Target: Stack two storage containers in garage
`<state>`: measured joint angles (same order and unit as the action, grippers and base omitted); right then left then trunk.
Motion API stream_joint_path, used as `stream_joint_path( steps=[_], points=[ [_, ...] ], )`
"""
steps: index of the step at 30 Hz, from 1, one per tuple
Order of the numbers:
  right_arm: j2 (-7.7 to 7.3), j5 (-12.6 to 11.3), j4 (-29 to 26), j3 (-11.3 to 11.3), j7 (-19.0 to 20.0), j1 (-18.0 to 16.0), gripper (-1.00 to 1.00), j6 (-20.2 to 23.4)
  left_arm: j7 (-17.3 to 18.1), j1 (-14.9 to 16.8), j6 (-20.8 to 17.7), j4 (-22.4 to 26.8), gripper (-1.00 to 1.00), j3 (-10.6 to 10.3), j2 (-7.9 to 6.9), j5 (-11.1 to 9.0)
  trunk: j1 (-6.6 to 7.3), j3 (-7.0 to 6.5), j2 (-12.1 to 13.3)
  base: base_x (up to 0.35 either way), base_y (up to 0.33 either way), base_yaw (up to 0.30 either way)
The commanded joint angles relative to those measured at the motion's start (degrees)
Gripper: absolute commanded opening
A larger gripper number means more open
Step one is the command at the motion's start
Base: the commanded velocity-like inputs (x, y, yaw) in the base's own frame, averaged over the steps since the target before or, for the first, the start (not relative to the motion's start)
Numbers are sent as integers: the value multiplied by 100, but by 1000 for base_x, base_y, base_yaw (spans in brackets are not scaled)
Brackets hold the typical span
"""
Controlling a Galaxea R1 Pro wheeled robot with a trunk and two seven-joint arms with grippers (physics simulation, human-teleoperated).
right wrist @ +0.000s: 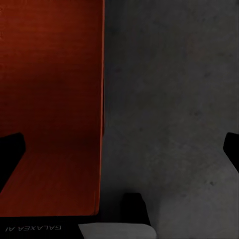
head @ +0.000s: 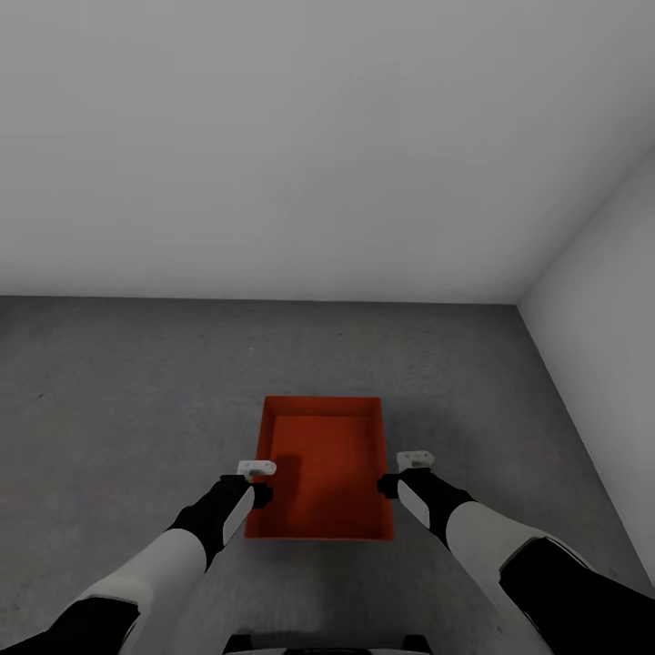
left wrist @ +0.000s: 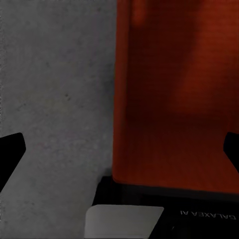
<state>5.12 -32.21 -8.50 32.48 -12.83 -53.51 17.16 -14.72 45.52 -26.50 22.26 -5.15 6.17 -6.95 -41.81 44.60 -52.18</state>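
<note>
Head view: a red-orange storage container rests on the dark grey floor near a white-walled corner, flanked by the left claw and right claw.
Left wrist view: the fingers are spread, straddling the container's wall.
Right wrist view: the fingers are likewise spread across the opposite wall.

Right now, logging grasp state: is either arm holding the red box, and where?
Nothing is held. Both sets of jaws stand wide open, straddling the side walls of the box on the floor.
</note>
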Motion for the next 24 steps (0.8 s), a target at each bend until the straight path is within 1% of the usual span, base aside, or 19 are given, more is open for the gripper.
stream_joint_path(
  steps=[1,17,24],
  points=[
    [-2,-48,-12,48,-35,-2,100,32,-47,1,-27,8,100,-47,-4,-61,22,-15,38,0,0,0],
    [-2,-48,-12,48,-35,-2,100,32,-48,1,-24,13,100,-47,-10,-59,373,-302,680,0,0,0],
    [-2,-48,-12,48,-35,-2,100,33,-48,1,-22,22,100,-47,-11,-56,373,-302,680,0,0,0]
  ],
)
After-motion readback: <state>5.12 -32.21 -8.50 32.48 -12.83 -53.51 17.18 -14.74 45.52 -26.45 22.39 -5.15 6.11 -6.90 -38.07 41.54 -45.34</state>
